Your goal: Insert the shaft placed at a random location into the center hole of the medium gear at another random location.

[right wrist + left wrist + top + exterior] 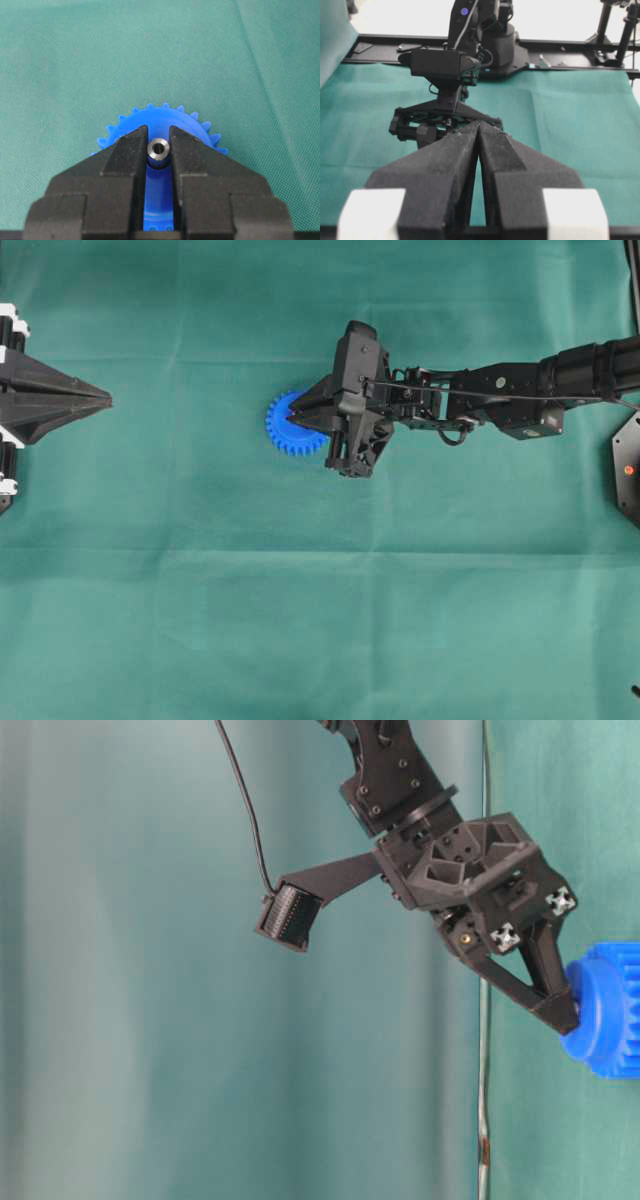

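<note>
While my right gripper [159, 150] pinches the tiny silver metal shaft [159, 148] over the bright blue toothed plastic gear [290, 423] on the cloth, insertion is underway; next I must lower it straight (hole hidden). My left gripper [479, 131] idles closed, empty.

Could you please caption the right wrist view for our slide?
Right claw shut on the shaft above the medium gear.

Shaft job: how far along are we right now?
Done: the right gripper has the pin pinched between its fingers and has brought it over the blue gear. In hand: lining it up above the gear's middle. Left: seating it; the hole itself is hidden, so insertion can't be confirmed. The left gripper sits shut, away from the gear.
</note>
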Action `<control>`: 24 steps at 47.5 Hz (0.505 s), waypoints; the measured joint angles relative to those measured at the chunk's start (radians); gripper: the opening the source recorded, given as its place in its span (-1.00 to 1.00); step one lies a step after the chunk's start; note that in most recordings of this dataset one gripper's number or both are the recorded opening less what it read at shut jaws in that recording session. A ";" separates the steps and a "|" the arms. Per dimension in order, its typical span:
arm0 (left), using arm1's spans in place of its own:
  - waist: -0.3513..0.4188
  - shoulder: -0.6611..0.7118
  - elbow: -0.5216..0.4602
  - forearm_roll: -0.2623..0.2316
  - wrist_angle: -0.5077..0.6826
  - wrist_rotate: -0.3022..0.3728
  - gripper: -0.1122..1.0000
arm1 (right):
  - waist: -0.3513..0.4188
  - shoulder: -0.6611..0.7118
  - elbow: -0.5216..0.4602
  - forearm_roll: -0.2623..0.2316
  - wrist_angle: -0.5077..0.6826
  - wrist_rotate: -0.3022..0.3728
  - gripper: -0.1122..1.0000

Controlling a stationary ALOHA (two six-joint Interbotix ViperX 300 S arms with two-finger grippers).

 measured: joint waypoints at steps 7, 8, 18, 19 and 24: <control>0.000 0.000 0.000 0.000 0.003 0.000 -0.80 | 0.000 0.000 0.000 0.000 0.000 0.002 -0.02; 0.000 0.000 0.000 -0.002 0.003 0.000 -0.80 | 0.000 0.000 0.000 0.000 0.000 0.000 0.11; 0.000 0.000 0.000 0.000 0.005 0.000 -0.80 | 0.005 -0.002 0.000 0.000 -0.005 0.000 0.74; 0.000 0.000 0.000 0.000 0.008 0.000 -0.80 | 0.003 -0.005 0.000 0.000 -0.003 0.000 0.72; 0.000 0.000 0.000 -0.002 0.008 0.000 -0.80 | 0.002 -0.029 0.000 0.000 -0.005 0.000 0.65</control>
